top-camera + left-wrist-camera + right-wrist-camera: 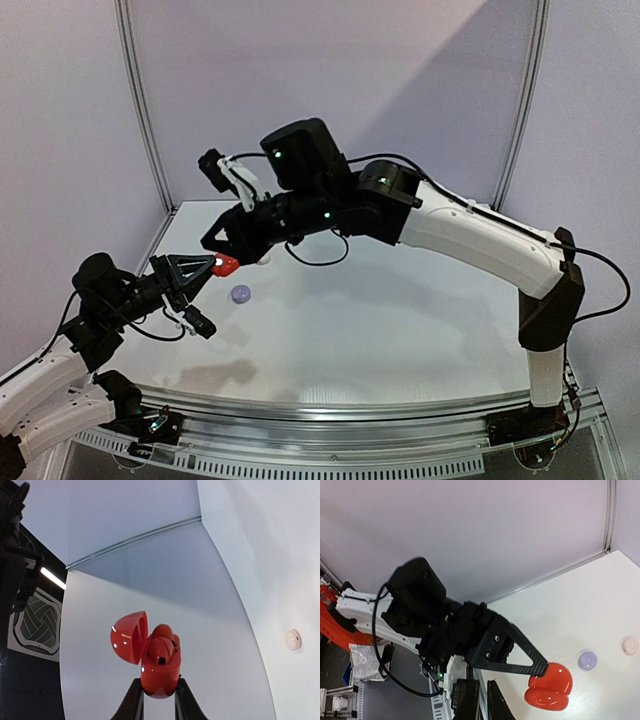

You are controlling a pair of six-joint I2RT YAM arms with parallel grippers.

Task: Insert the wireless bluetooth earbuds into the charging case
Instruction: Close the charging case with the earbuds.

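Observation:
My left gripper (159, 700) is shut on the base of a glossy red charging case (159, 672), held above the table with its lid (127, 637) swung open to the left. Two red-orange earbuds (162, 647) sit in the case's wells, one behind the other. In the top view the case (226, 265) hangs at the left gripper's tip (212, 267). My right gripper (218, 240) hovers just behind and above it. In the right wrist view its fingers (492, 700) stand almost together, shut, with nothing between them, to the left of the red case (549, 686).
A round lavender case (241, 294) lies closed on the white table (400, 330) near the red one, seen also in the right wrist view as the lavender case (588, 660). A round whitish case (630, 645) lies beyond it. The table's back wall rises behind.

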